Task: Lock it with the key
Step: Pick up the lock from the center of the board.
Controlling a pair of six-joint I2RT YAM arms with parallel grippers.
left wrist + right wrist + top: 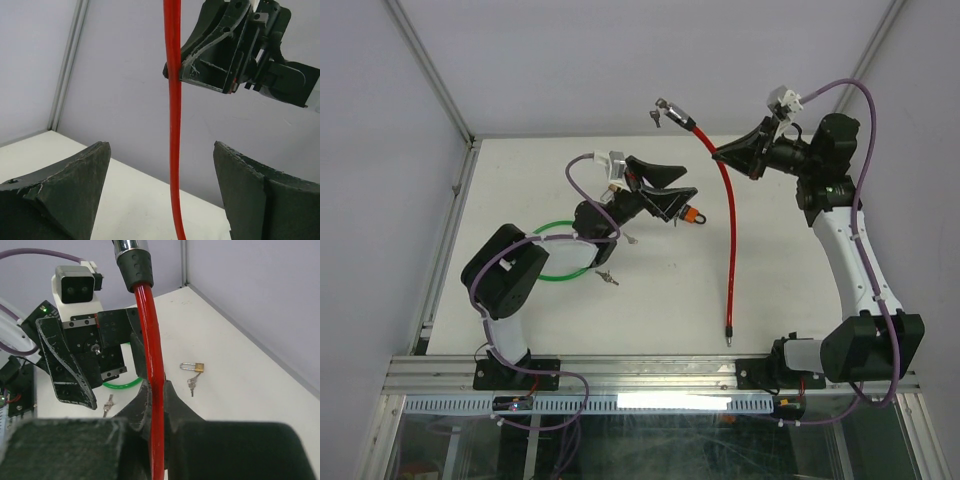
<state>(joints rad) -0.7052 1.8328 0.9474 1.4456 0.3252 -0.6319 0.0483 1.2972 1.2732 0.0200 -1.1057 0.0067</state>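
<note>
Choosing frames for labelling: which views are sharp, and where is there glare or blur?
Top external: even light, sharp, glare on the near rail. Left wrist: red cable crisp. Right wrist: padlock sharp; the right tool gripping the cable is dark, soft below.

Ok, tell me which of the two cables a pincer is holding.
The red cable, clamped in the right pincer and hanging from it. The green cable lies looped on the table, partly under the left arm, ungripped.

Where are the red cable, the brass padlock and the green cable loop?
red cable point(731, 230): top external view, middle of its straight run.
brass padlock point(199, 367): right wrist view, on its brass body.
green cable loop point(560, 277): top external view, near arc of the loop.
</note>
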